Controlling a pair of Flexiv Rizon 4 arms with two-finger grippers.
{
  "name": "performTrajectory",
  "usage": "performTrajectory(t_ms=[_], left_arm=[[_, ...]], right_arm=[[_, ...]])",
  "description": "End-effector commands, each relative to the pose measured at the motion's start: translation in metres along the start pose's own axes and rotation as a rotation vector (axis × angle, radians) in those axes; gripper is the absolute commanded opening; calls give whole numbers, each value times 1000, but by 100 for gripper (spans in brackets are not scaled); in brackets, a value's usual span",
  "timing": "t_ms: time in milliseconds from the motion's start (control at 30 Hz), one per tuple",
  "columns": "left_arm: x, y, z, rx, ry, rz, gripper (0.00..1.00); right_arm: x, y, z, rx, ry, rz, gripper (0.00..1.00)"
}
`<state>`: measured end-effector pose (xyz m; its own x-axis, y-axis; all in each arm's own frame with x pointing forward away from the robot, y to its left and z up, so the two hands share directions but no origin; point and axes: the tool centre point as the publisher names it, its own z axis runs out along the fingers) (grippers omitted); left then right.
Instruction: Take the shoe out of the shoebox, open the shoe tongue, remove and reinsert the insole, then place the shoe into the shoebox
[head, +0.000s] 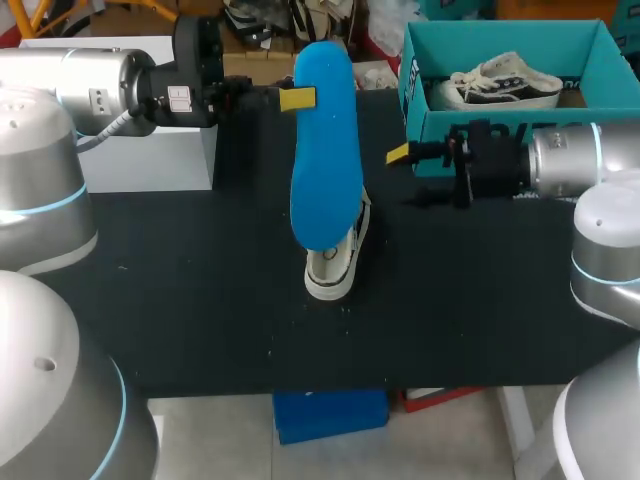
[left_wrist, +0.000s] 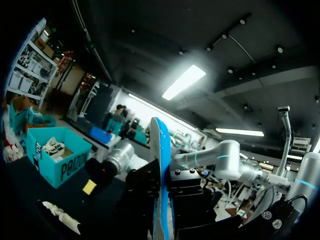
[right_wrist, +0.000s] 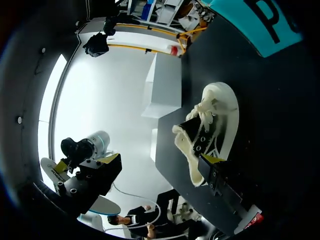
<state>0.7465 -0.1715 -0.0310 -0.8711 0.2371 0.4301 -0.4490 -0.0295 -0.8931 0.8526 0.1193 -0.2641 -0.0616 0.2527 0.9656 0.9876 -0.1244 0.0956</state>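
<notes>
Head view: the left tool (head: 297, 98) is clenched on a blue insole (head: 325, 150) held on end, its lower tip well above the shoe (head: 338, 262) on the surface (head: 200, 280), while the released right tool (head: 402, 160) sits beside the shoebox (head: 500, 40).

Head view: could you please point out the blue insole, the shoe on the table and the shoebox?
blue insole (head: 325, 170), head view, its middle.
shoe on the table (head: 331, 275), head view, white rubber end.
shoebox (head: 500, 40), head view, back wall.
</notes>
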Motion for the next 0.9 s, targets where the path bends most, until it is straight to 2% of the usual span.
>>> performTrajectory(t_ms=[33, 200, 367, 533, 633, 700, 767, 900], left_arm=[[-1, 1, 1, 1, -3, 2, 0], [-1, 1, 1, 1, -3, 2, 0], [-1, 1, 1, 1, -3, 2, 0], [14, 2, 5, -97, -52, 480, 0], [26, 15, 13, -204, -42, 737, 0], [34, 25, 18, -230, -24, 854, 0], [44, 40, 25, -223, 28, 862, 0], [44, 42, 26, -210, 34, 812, 0]], right_arm=[[-1, -2, 1, -11, 20, -3, 100], [-1, -5, 2, -5, 31, -3, 100], [-1, -6, 2, -31, 59, 2, 100], [-1, -6, 2, -31, 59, 2, 100], [-1, -6, 2, -31, 59, 2, 100], [-1, -6, 2, -31, 59, 2, 100], [-1, -6, 2, -31, 59, 2, 100], [-1, -6, 2, -31, 59, 2, 100]])
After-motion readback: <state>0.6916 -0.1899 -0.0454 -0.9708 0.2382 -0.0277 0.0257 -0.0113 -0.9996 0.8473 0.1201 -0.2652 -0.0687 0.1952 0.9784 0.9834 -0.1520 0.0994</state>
